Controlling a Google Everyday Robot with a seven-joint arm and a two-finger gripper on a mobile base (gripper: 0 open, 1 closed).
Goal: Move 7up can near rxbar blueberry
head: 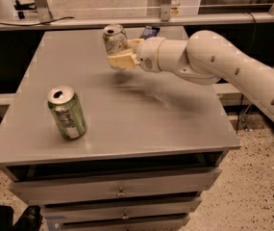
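The 7up can (114,39), pale white and light green with a silver top, is held in my gripper (119,54) and lifted clear of the grey table (127,124), tilted slightly. The gripper's cream fingers (122,60) are closed around the can's lower part. The rxbar blueberry (149,32), a small flat dark blue wrapper, lies at the table's far edge, just right of the can and partly hidden behind my wrist. My white arm reaches in from the right.
A darker, shinier green can (68,112) stands upright at the table's front left. Drawers (119,192) sit under the tabletop. A metal rail (127,20) runs behind the table's far edge.
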